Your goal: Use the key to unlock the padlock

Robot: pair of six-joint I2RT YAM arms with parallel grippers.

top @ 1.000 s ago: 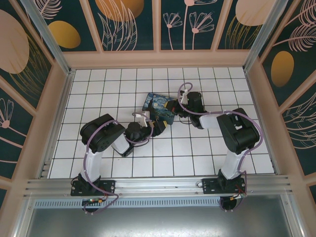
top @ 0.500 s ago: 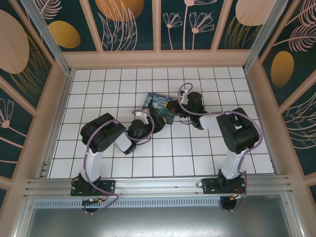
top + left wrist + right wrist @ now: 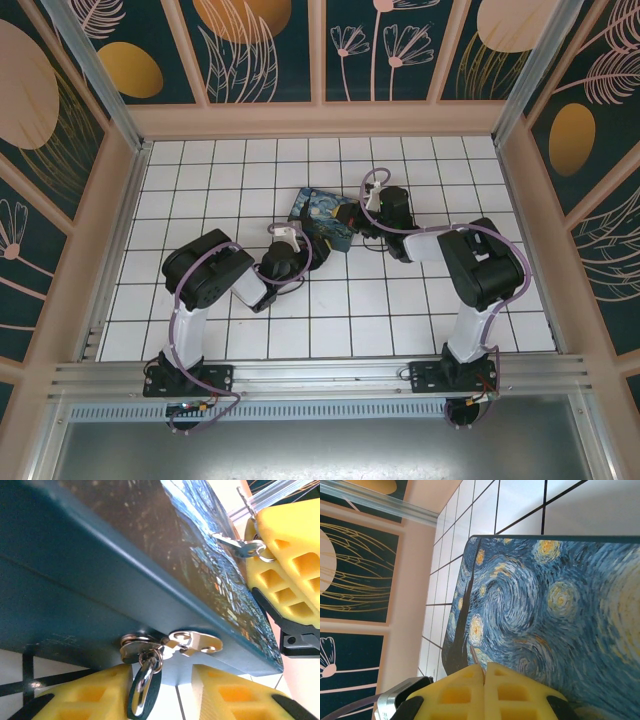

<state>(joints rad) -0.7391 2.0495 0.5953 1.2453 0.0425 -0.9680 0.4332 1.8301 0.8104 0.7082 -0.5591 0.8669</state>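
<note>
Box (image 3: 318, 212) mid-floor (left arm (image 3: 205, 275), right arm (image 3: 485, 265) flanking), far tiles (image 3: 200, 165) open

On my feed, the left arm (image 3: 205, 275) and right arm (image 3: 485, 265) show black links, lilac cables (image 3: 180, 330) and white wrist fittings (image 3: 288, 236). The left gripper (image 3: 157, 675) and right gripper (image 3: 484, 669) carry yellow fingers (image 3: 75, 700) with rectangular recesses.

A painted box (image 3: 320, 212) is lying on a white tiled surface (image 3: 200, 170).
The box, swirling in blue and yellow, is sitting just toward 12 o'clock of the middle, a silvery hasp (image 3: 195, 642) showing on its teal side. Floral panels (image 3: 260, 50) are standing at 9, 12 and 3 o'clock, and a metal rail (image 3: 330, 378) is running along 6 o'clock.
</note>
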